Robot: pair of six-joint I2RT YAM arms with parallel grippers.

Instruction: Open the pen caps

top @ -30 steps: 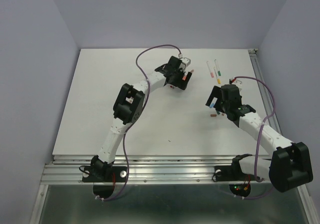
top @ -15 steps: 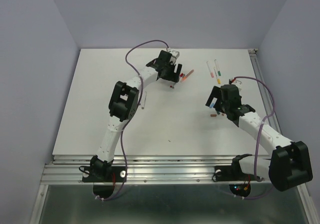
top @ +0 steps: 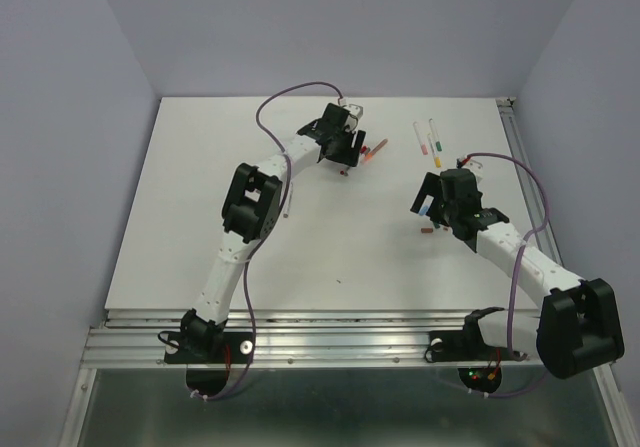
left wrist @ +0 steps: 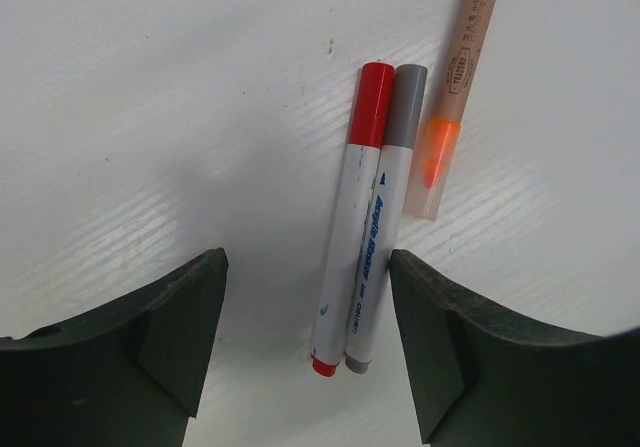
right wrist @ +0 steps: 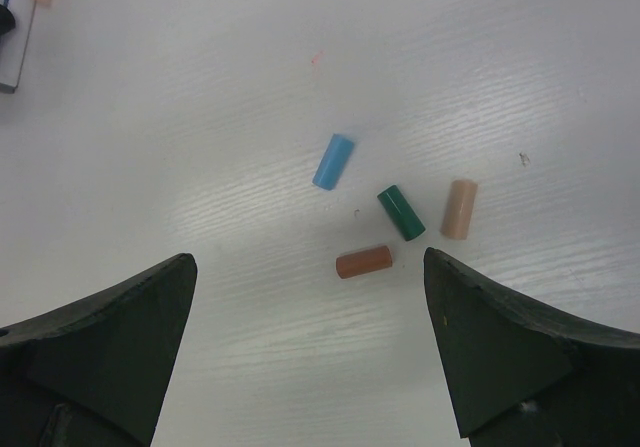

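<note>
Left jaws stand apart, low over the bench, gripping nothing. Two pens lie between them: red pen and grey pen, side by side and touching, both caps on, caps at the end away from the wrist. An orange highlighter lies just beside the grey cap, outside the jaws

Risks, as you stand:
- Shut here and you likely pinch both barrels at once. Two round barrels pressed together may ride over each other, or one may squirt out
- Both pens sit nearer one jaw, so that jaw probably meets them first and shoves the pair sideways before the grip forms
- A sideways shove could knock the highlighter too

Right jaws are wide apart and empty, over four loose caps: blue, green, brown, tan. Drop that arm here and you may scatter them; they look ready to roll
</note>
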